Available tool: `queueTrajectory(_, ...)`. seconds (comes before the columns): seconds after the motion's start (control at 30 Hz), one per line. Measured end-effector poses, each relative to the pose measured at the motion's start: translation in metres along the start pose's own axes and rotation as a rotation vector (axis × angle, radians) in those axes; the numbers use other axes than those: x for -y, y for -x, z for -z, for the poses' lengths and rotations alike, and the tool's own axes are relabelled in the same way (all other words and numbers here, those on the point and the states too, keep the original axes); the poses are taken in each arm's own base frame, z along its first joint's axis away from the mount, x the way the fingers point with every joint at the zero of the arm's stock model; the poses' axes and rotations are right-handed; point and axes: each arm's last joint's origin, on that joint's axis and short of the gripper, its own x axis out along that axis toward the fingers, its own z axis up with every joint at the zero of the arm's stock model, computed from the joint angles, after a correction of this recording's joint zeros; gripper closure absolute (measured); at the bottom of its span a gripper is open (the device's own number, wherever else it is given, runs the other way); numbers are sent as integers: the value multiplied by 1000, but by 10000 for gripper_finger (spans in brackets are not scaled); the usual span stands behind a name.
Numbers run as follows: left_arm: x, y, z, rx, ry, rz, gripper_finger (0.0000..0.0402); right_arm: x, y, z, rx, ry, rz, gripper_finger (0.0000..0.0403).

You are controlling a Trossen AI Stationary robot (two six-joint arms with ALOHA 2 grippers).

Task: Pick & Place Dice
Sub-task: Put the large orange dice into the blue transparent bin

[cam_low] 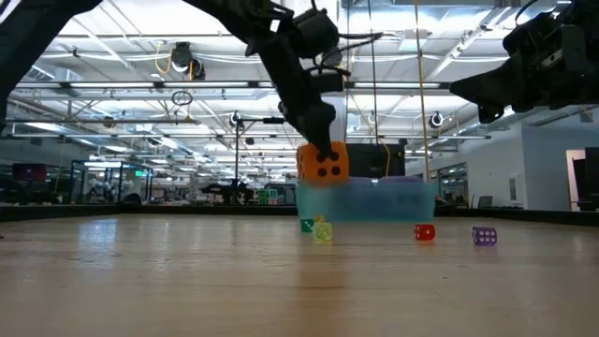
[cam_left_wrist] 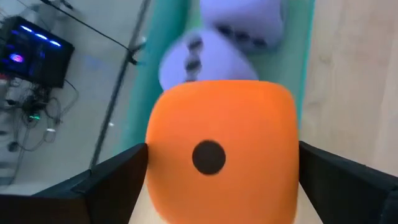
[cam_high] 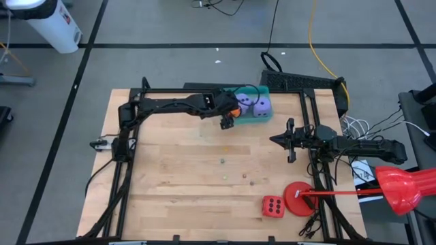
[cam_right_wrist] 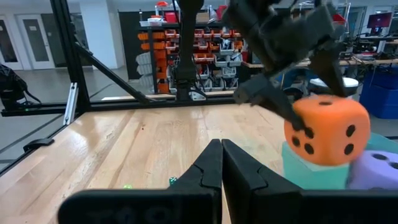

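1. While seen from above, the left gripper [cam_high: 230,114] holds the orange die [cam_high: 234,111] at the teal tray [cam_high: 267,116] near the desk's far edge; the red die [cam_high: 273,205] lies near the front edge.
2. Low view: orange die just above the tray rim.
3. Left wrist: fingers [cam_left_wrist: 118,174] spread wide, pinching the die; lavender dice [cam_left_wrist: 214,50] directly beyond.
4. Right wrist: the right gripper [cam_right_wrist: 221,163], fingers pressed together, idle.

Teal tray [cam_low: 374,201] holds both purple dice [cam_left_wrist: 239,18]

We see a label on the white container but can read no text, brand or number anywhere; the only other markings we see are pips on the dice, one showing on the orange die [cam_left_wrist: 221,168] in the left wrist view.
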Motion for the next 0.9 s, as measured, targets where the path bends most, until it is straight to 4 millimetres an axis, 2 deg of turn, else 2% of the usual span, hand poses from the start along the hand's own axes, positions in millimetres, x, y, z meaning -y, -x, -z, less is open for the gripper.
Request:
queueTrajectory(0.13,10,-12,4,-27,-28,20,2,0,0,0,1,-1,-1,403)
queueTrajectory(0.4,12,-13,3,-20,4,34,2,0,-1,0,-1,2,-1,403)
queueTrajectory(0.63,9,-13,4,-18,108,75,2,0,-1,0,-2,0,-2,403)
queueTrajectory(0.9,9,-9,2,-5,106,71,2,0,-1,0,-2,1,-3,403)
